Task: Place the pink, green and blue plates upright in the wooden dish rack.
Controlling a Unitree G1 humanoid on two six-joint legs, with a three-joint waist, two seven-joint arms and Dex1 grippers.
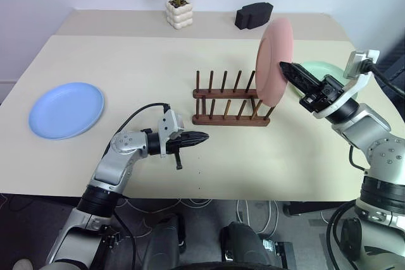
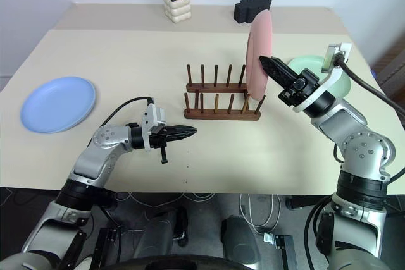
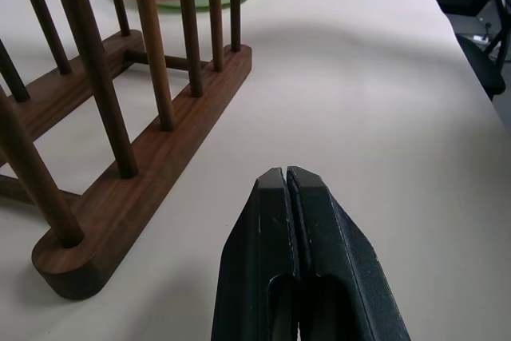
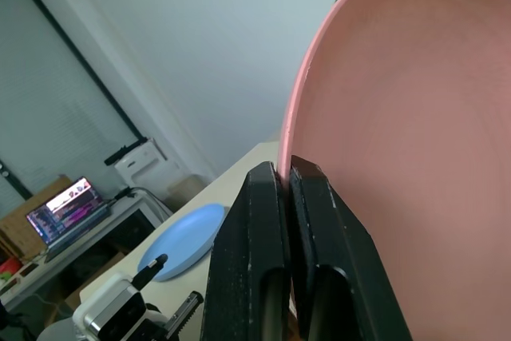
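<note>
Closest to the camera, the left claw [image 1: 201, 137] is pressed shut on nothing and hovers low over the table [image 1: 126, 49], pointing right, past the front of the wooden rack [image 1: 231, 102]. Across from it, the right claw [image 2: 266, 63] is clamped on the rim of the pink plate [image 1: 274, 61], holding it upright on edge at the rack's right end, its lower edge down among the last pegs; whether it is seated cannot be told. Behind that arm the green plate [image 1: 323, 69] lies flat on the table, and the blue plate [image 1: 66, 109] lies flat well apart at the far left.

These plates look stiff, light and matte, so a pinch on the raised rim should hold, though a smooth edge could swivel between narrow fingers. A flat plate probably needs its rim lifted before it can be gripped.
</note>
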